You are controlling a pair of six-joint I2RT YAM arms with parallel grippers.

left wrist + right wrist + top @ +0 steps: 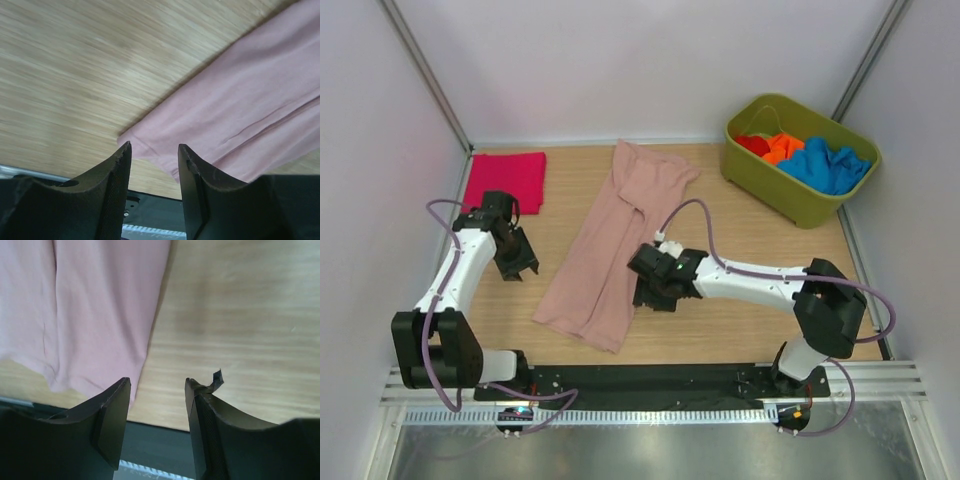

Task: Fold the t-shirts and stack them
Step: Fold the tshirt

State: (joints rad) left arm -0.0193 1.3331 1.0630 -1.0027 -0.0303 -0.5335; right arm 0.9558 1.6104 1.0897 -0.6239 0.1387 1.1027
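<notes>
I am looking down on a wooden table (pixel 720 310) from above and behind my two arms. A dusty-pink t-shirt (pixel 615 245) is lying in the middle of it, folded lengthwise into a long narrow strip that is running from the far edge toward me and slanting to my left.

I am holding my left gripper (pixel 520 266) over bare wood to the left of that strip, apart from it. Its fingers are spread, with nothing between them. In the left wrist view, the shirt's near corner is showing beyond the gap.

I am holding my right gripper (pixel 653 297) just beside the strip's right edge, near its lower half. Its fingers are also spread and are gripping nothing. In the right wrist view, the pink edge is lying under the left finger and bare wood under the right.

A magenta t-shirt (pixel 506 181) is lying folded flat in the far left corner. An olive-green tub (pixel 770 192) is sitting in the far right corner, holding crumpled red (pixel 752 144), orange (pixel 782 148) and blue (pixel 830 165) t-shirts.
</notes>
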